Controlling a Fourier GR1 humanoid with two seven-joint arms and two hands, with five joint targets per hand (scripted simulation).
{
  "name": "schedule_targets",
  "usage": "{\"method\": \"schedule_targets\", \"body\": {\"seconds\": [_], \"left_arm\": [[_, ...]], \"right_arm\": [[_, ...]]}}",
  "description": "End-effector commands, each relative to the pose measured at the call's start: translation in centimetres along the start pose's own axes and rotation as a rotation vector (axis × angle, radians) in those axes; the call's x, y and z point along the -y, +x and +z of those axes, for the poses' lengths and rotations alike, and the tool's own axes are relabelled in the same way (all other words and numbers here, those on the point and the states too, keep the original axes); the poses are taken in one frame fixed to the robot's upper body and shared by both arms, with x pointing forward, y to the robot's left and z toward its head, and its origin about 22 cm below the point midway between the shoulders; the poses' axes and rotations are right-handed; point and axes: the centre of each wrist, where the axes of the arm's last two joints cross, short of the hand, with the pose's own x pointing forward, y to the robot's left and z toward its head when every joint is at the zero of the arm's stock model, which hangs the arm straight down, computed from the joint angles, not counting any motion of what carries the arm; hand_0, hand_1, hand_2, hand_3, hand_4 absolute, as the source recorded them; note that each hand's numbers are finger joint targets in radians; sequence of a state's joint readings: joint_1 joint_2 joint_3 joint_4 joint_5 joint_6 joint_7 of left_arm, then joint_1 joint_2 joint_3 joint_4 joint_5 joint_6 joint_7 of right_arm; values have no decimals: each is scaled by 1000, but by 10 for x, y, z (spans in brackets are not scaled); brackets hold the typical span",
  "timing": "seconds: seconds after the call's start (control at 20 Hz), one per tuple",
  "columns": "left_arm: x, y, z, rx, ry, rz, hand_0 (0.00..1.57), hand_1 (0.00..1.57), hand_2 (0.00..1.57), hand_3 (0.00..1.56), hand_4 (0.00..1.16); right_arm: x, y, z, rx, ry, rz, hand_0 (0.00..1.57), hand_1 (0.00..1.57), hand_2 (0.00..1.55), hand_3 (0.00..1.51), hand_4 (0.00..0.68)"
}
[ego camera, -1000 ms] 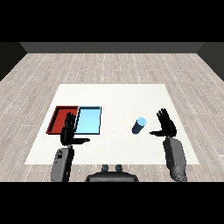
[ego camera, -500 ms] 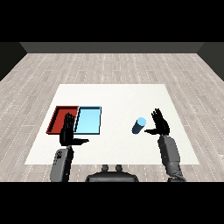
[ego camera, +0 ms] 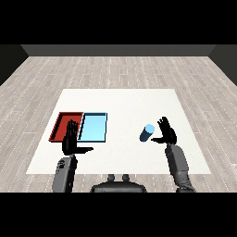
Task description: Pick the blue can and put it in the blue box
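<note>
A blue can (ego camera: 147, 133) stands upright on the white table (ego camera: 120, 102), right of centre. My right hand (ego camera: 167, 132) is just to the right of it, fingers straight and thumb reaching toward the can, a small gap between them. The light blue tray (ego camera: 94, 127) lies left of centre with the red tray (ego camera: 65, 125) against its left side. My left hand (ego camera: 71, 141) hovers open over the near edge of the red tray, palm facing right.
The two trays sit side by side near the table's left front. Bare tabletop lies between the blue tray and the can. Wooden floor surrounds the table.
My right hand has moved left toward the can, closing most of the gap. The left hand and the can have stayed where they were.
</note>
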State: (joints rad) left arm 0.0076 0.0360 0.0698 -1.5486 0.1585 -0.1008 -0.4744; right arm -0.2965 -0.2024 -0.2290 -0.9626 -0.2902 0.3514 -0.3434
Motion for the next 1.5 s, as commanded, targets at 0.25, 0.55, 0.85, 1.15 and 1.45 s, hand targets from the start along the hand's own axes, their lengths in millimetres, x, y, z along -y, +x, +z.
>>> {"method": "schedule_targets", "body": {"seconds": [0.25,0.55,0.85,1.15,1.45], "left_arm": [[-5,20,-25,13,11,-28,0,0,0,0,0],[-8,4,-7,11,-10,-20,0,0,0,0,0],[-13,8,-13,-23,10,1,0,0,0,0,0],[-23,6,5,-5,20,-20,0,0,0,0,0],[2,17,-19,14,-1,-24,0,0,0,0,0]], "right_arm": [[-16,-35,-3,-41,18,-41,0,0,0,0,0],[-9,-40,-5,-56,30,-16,0,0,0,0,0],[-8,-28,-5,-36,39,-23,0,0,0,0,0],[-31,-30,-23,-52,60,-17,0,0,0,0,0],[-54,-44,-27,-82,86,-16,0,0,0,0,0]]}}
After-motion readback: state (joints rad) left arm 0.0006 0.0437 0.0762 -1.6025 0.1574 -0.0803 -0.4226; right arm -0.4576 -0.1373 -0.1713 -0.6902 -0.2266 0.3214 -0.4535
